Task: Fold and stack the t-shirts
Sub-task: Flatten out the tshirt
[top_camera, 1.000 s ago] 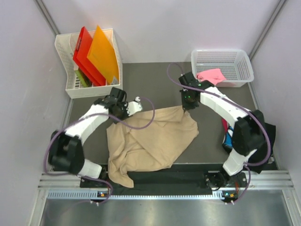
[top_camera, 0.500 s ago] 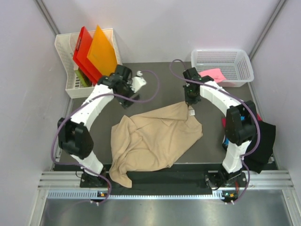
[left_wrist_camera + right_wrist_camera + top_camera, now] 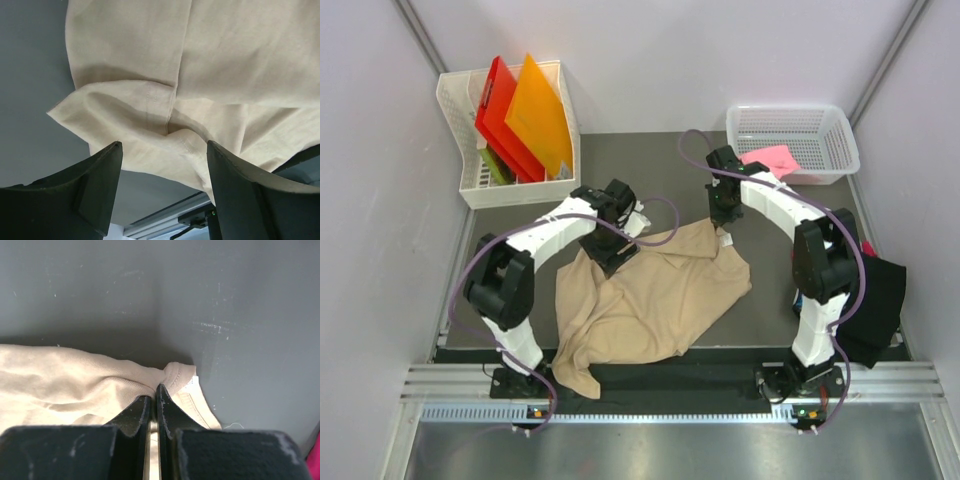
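While my right gripper (image 3: 154, 401) is pinched shut on the collar edge of the tan shirt (image 3: 70, 382), right by its white neck label (image 3: 193, 382), my left gripper (image 3: 162, 150) hangs with jaws wide apart and nothing between them, just above a doubled-over corner of the same cloth. Tan shirt lies crumpled mid-table (image 3: 650, 165), wrinkled, not spread flat, near hem drooping over the front edge. Pink shirt (image 3: 770, 158) is draped on the rim of the white basket (image 3: 840, 150), far right. Black shirt (image 3: 882, 300) is bunched at the right edge beside my right arm. Progress, my read: early. No shirt looks folded and I see no stack anywhere. Left to do: spread and flatten the tan one, fold it, then fetch and fold the pink and the black, then pile all three.
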{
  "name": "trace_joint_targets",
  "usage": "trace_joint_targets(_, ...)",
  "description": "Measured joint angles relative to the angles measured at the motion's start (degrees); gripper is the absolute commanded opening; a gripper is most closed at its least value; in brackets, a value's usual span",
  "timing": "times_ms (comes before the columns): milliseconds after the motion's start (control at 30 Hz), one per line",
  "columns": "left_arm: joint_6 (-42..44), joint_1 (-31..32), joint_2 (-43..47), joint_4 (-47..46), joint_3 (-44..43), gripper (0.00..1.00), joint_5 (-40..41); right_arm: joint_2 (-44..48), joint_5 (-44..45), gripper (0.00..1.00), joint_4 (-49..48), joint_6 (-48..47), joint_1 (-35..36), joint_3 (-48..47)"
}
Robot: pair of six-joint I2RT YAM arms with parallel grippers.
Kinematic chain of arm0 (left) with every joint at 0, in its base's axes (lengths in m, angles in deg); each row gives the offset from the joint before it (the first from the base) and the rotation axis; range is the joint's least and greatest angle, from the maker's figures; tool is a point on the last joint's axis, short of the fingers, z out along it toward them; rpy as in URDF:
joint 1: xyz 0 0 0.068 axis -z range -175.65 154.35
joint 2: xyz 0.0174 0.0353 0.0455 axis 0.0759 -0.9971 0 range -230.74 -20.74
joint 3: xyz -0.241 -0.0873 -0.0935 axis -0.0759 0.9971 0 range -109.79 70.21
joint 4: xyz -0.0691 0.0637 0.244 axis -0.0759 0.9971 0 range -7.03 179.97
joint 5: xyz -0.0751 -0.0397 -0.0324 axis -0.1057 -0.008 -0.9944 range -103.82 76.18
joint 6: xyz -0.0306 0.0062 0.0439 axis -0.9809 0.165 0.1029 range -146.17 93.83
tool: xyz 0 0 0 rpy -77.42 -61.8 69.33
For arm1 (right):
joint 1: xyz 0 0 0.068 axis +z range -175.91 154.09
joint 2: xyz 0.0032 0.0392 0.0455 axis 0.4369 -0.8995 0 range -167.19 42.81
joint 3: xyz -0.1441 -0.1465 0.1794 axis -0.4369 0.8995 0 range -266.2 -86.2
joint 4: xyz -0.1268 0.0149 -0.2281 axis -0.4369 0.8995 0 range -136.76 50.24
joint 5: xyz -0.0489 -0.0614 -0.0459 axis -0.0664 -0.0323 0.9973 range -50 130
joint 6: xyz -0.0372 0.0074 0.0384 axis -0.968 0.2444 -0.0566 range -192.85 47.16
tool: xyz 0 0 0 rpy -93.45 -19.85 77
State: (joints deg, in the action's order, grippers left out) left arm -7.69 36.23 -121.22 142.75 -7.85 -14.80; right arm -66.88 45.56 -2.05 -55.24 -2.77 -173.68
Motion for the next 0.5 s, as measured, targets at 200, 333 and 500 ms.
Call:
trace_joint_targets(200, -2.16, 0.0, -3.85, -1.05, 0.0, 0.7, 0.92, 0.0, -0.59, 0.0, -0.2, 0.39, 0.52, 0.0)
trace_joint_targets(333, -2.73, 0.0, -7.06, -2.32, 0.0, 0.68, 1.27, -0.07, -0.74, 0.0, -0.2, 0.63, 1.14, 0.0)
trace_joint_targets(500, -3.21, 0.0, -10.4, -4.61, 0.0, 0.66, 2.05, -0.59, -0.87, 0.0, -0.24, 1.07, 1.88, -0.02)
